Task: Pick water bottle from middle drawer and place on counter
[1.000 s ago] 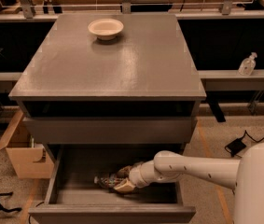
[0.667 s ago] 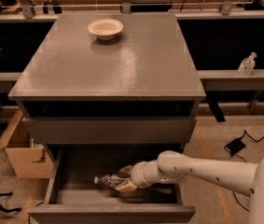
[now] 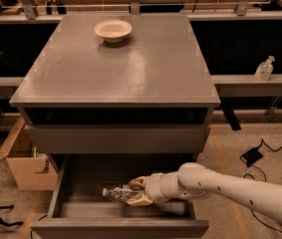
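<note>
The middle drawer (image 3: 70,183) is pulled open at the bottom of the grey cabinet. The water bottle (image 3: 115,192) lies on its side inside it, cap pointing left. My gripper (image 3: 136,192) reaches into the drawer from the right on a white arm, and its pale fingers (image 3: 138,200) sit above and below the bottle's right end, closed around it. The counter (image 3: 145,68) is the flat grey top above the drawers.
A cream bowl (image 3: 113,30) sits at the back of the counter. A closed drawer front (image 3: 115,138) overhangs the open drawer. A cardboard box (image 3: 23,158) stands on the floor at the left. A pump dispenser bottle (image 3: 264,68) stands on a ledge at the right.
The arm has shifted slightly; the gripper stays at the bottle in the drawer, and the bottle lies in about the same spot.
</note>
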